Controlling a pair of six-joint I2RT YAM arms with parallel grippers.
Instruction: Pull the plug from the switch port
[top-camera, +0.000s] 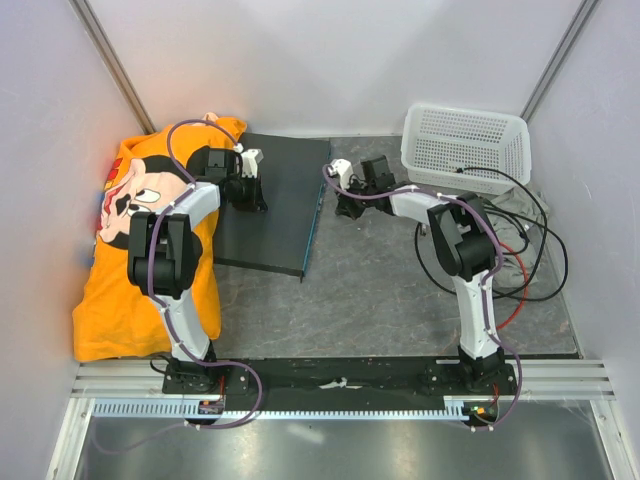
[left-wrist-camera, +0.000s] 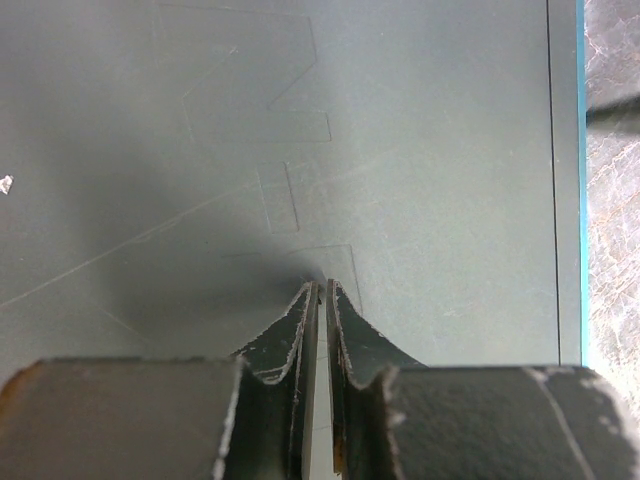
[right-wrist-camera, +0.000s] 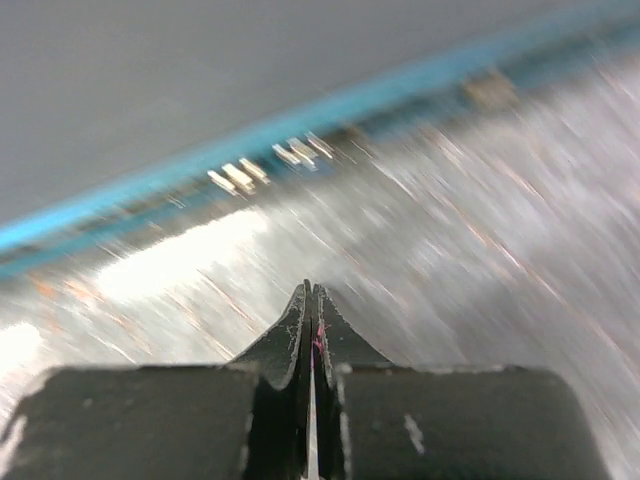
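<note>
There were two arms, each with one gripper, one switch, one white mesh basket, one orange cloth with a cartoon print, and a bundle of black and red cables. The table was grey and speckled, closed in by plain white walls. The switch lay flat in the upper left-centre of the top view, partly on the cloth, with its teal front face turned to the right of the frame. The left gripper stood over the dark top of the switch, and its fingers were together with only a thin slit and nothing between them. The right gripper was just beside the teal face, on the table side. In its blurred wrist view, its fingers were pressed together and pointed toward the sockets. I could not make out a plug there.
</note>
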